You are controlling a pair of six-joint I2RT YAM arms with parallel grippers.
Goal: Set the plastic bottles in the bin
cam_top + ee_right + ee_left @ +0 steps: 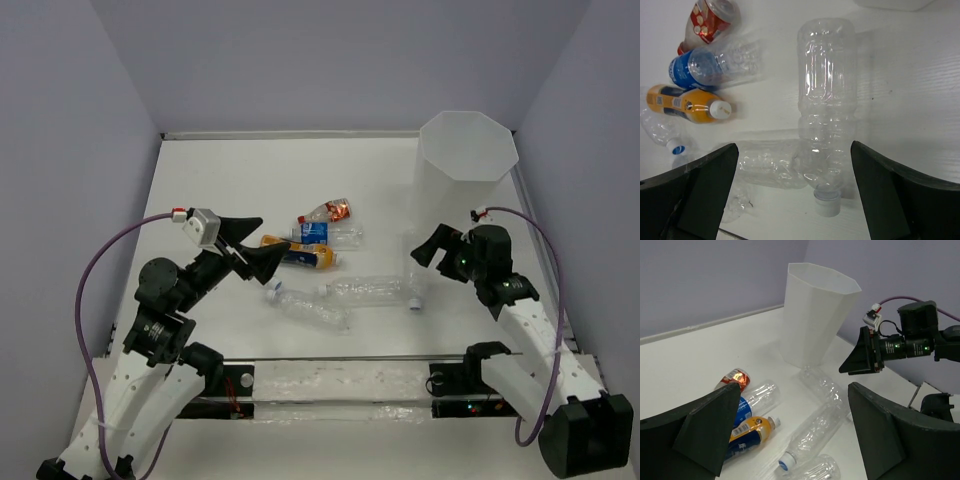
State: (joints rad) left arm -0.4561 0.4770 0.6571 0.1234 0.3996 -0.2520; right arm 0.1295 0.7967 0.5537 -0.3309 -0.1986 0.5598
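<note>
Nearest us in the right wrist view, the right gripper hangs with its jaws wide apart and nothing in them. It is over a clear unlabelled plastic bottle with a white cap. That bottle lies on the white desk just in front of the tall translucent white octagonal plastic bin, which stands in the far right corner.

We judge the bottle empty, light and thin-walled. It will buckle and skid under a hard squeeze, so we would take it across the ribbed waist, or by the stiffer shoulder.

The left gripper is likewise spread and empty, toward the left edge. Mid-desk lie a red-labelled bottle, a blue-labelled bottle, an orange-yellow-labelled bottle, a clear crosswise bottle and a clear blue-capped bottle.

Clear walls melt into the white desktop, so outlines blur. The bin's floor is probably bare, though we cannot see it properly.
</note>
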